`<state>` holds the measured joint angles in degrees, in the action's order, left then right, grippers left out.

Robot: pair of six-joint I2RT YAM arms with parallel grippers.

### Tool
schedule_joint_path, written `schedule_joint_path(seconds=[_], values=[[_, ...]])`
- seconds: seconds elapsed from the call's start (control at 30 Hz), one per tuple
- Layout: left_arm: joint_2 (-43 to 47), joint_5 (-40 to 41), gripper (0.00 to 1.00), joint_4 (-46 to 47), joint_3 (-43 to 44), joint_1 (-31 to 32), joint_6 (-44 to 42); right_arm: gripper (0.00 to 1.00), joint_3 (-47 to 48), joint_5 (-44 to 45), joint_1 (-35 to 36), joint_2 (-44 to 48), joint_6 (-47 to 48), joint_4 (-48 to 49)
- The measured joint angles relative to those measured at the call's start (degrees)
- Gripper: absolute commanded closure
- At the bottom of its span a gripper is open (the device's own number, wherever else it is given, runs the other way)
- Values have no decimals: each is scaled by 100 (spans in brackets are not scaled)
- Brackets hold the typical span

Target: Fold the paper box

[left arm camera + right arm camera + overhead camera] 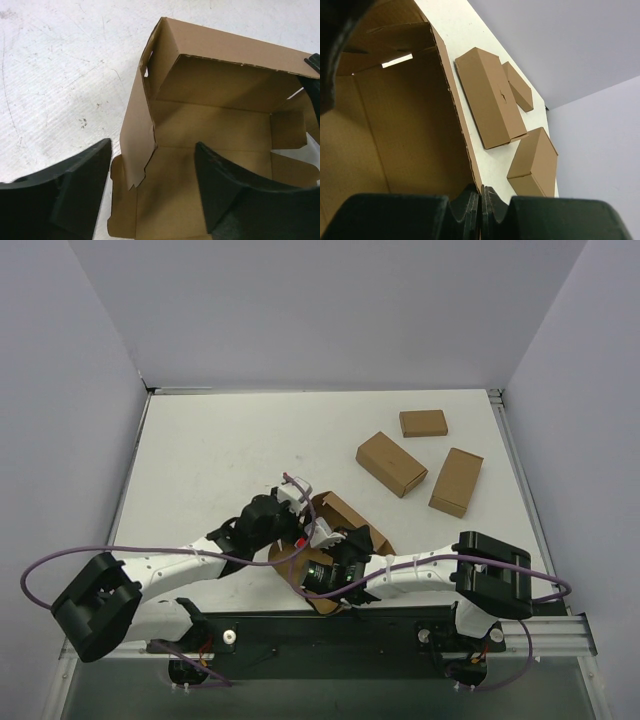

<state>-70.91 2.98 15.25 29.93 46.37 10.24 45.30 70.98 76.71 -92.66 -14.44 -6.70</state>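
The paper box [352, 522] is a partly folded brown blank near the table's front middle, with walls standing and the inside open. My left gripper [288, 502] is at its left end. In the left wrist view the gripper [152, 187] is open, and the box's [220, 125] upright side flap [137, 135] stands between the fingers. My right gripper [335, 545] is at the box's back right side. In the right wrist view it [482, 202] is shut on the edge of a box wall [395, 125].
Three smaller ready-made brown boxes lie at the back right: a long one [391, 463], a small one [423, 423] and another [456, 481]. They also show in the right wrist view [487, 100]. Grey walls enclose the white table [220, 460].
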Motion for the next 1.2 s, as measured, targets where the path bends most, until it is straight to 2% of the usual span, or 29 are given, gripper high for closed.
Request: schedule_joint_path(seconds=[0.07, 0.1, 0.17, 0.2, 0.23, 0.3, 0.33, 0.4, 0.43, 0.53, 0.6, 0.8, 1.0, 1.1, 1.2], values=[[-94, -31, 44, 61, 44, 0, -57, 100, -4, -4, 0, 0, 26, 17], [-142, -48, 57, 129, 68, 0, -98, 100, -9, -9, 0, 0, 48, 26], [-221, -61, 69, 251, 103, 0, -142, 88, -11, -26, 0, 0, 85, 42], [-260, -66, 80, 306, 107, 2, -184, 83, -13, -28, 0, 0, 96, 50], [-291, -61, 84, 350, 107, 4, -192, 70, -13, -31, 0, 4, 107, 52], [-382, 13, 89, 396, 107, 24, -240, 62, -17, -42, 0, 33, 107, 70], [-426, 76, 94, 407, 107, 50, -262, 53, -20, -48, 0, 57, 114, 76], [-481, 212, 98, 415, 105, 131, -271, 43, -28, -68, 0, 138, 116, 98], [-487, 319, 100, 431, 101, 168, -264, 35, -39, -76, 0, 199, 109, 98], [-485, 640, 100, 538, 22, 236, -173, 24, -90, -120, 0, 435, 35, 81], [-479, 909, 100, 603, -105, 264, -59, 21, -96, -173, 0, 629, -127, -79], [-474, 1692, 100, 605, -251, 385, 162, 21, 74, -391, 98, 1176, -1134, -968], [-348, 2350, 100, 669, -332, 424, 275, 21, 459, -1211, 98, 1978, -3239, -1755], [-304, 2566, 100, 686, -420, 435, 299, 18, 590, -1784, 57, 2295, -4201, -1644], [-295, 2721, 100, 684, -457, 452, 341, 20, 533, -2481, -98, 2402, -4913, -1117]])
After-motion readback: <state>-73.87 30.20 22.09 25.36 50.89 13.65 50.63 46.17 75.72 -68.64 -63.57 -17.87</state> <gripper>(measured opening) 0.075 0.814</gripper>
